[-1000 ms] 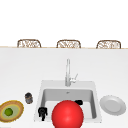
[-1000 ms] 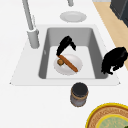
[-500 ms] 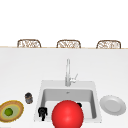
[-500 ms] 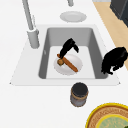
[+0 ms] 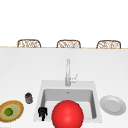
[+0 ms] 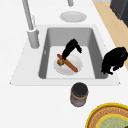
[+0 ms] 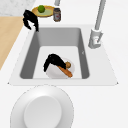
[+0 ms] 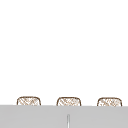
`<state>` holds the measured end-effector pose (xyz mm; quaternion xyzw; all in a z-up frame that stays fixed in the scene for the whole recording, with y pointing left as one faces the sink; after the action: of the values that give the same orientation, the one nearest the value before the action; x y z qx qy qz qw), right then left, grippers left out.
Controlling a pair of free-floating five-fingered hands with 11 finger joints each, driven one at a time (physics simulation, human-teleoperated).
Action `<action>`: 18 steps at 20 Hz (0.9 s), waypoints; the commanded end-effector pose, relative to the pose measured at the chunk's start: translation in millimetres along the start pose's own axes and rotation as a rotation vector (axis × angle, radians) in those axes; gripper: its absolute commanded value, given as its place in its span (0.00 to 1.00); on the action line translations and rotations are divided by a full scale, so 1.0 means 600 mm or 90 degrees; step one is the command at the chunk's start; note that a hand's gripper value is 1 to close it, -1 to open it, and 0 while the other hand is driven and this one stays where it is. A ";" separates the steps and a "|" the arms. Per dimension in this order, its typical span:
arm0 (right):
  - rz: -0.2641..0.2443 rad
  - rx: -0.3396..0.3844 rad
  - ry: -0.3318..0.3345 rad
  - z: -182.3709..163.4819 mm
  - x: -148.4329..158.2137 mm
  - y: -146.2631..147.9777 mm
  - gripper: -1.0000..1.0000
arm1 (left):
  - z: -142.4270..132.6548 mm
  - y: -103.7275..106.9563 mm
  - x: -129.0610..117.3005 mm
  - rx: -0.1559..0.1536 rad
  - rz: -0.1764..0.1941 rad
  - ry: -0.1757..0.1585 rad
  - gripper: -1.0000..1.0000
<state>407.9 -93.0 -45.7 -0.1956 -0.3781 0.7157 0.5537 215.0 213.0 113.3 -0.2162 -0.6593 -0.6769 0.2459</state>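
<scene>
White counter runs all round the grey sink; three woven chair backs stand beyond the counter's far edge. Faucet rises behind the sink. Right of the sink: empty plate. Left of the sink: dark jar, and past it a yellow-rimmed dish holding a green fruit.

Inside the sink: small white plate on the floor, long brown item lying across it. Right hand reaches down into the sink, thumb and fingers spread apart and ending at the brown item; whether they actually pinch it cannot be told. Left hand hangs over the sink's front left corner, fingers curled downward, holding nothing.

Hidden: in the front view a red ball covers the sink's near half. Wood floor shows along the counter's front, cut off by the frame edge. Dish is cropped in the left side view.
</scene>
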 end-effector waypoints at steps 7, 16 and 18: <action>0.070 0.036 -0.027 0.011 0.059 0.003 0.00 | 0.000 0.000 0.000 0.000 0.000 0.000 0.50; 0.036 0.099 -0.006 -0.005 0.086 0.005 0.00 | 0.000 0.000 0.000 0.000 0.000 0.000 0.50; 0.003 0.126 -0.030 -0.014 0.082 -0.004 0.00 | 0.000 0.000 0.000 0.000 0.000 0.000 0.50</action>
<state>387.7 -43.0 -42.6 -0.1370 -0.3418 0.7321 0.5732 215.0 213.0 113.3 -0.2162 -0.6593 -0.6769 0.2459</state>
